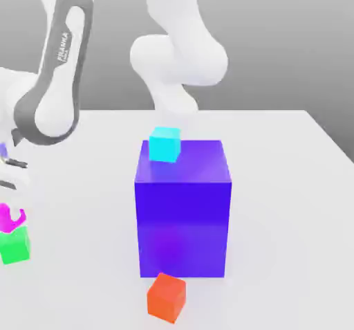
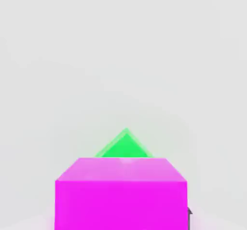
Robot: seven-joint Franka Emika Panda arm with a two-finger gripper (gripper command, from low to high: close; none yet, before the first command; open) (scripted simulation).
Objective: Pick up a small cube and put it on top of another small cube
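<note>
A big blue-violet block stands in the middle of the white tabletop. A cyan cube sits on its top, at the 11 o'clock corner. An orange-red cube lies at 6 o'clock, just beside the block. Far off at 9 o'clock, the magenta cube sits over the green cube. In the hand view the magenta cube faces flat on, and the green cube is turned corner-first. I cannot tell if the gripper grasps anything.

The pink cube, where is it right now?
The pink cube sits at the exterior view's far left, right above the green cube, well left of the big blue block.
</note>
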